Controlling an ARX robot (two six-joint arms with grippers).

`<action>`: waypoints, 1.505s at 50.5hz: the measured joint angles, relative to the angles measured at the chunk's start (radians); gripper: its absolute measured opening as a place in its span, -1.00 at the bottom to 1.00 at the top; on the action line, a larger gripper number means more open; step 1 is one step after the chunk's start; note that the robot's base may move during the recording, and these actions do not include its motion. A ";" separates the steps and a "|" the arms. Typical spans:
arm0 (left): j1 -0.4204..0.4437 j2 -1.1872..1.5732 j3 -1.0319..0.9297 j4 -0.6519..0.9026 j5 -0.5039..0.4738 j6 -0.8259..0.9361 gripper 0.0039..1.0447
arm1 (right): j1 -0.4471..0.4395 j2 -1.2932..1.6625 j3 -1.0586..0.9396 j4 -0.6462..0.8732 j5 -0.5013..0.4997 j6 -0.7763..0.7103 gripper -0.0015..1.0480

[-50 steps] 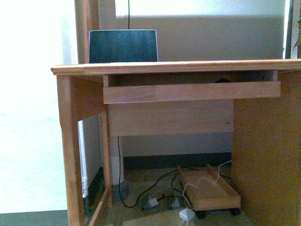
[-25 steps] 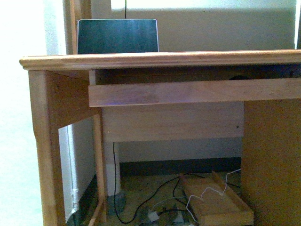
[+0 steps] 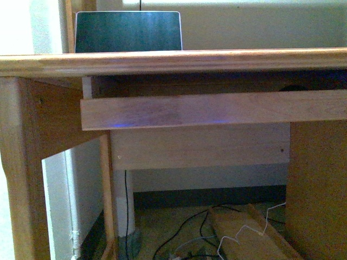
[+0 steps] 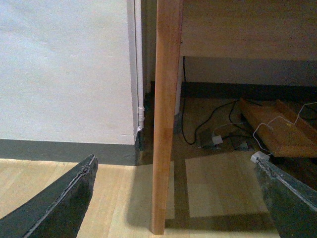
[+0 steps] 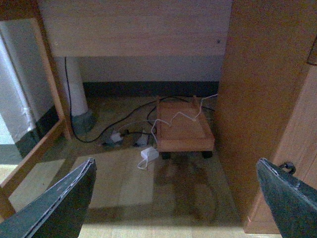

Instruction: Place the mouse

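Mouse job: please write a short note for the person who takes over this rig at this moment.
Left gripper: open, empty, held up in front of the desk leg.
Right gripper: open, empty, facing the floor below the desk.
Mouse: in neither gripper and not clearly seen. A dark rounded shape just above the pull-out shelf's front board may be it; I cannot tell.
Done: nothing that can be confirmed.
Left: find the mouse, then place it.
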 joint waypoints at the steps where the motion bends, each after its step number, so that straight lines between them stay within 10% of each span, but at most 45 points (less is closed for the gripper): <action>1: 0.000 0.000 0.000 0.000 0.000 0.000 0.86 | 0.000 0.000 0.000 0.000 0.001 0.000 0.86; 39: 0.000 0.000 0.000 0.000 0.000 0.000 0.86 | 0.000 0.000 0.000 0.000 0.001 0.000 0.86; 48: 0.032 0.272 0.115 -0.186 0.228 -0.070 0.86 | 0.000 0.000 0.000 0.000 0.000 0.000 0.86; 63: -0.006 0.949 0.137 0.526 0.157 0.362 0.86 | 0.000 0.000 0.000 0.000 0.000 0.000 0.86; 76: -0.066 1.579 0.291 1.175 0.302 1.042 0.86 | 0.000 0.000 0.000 0.000 0.000 0.000 0.86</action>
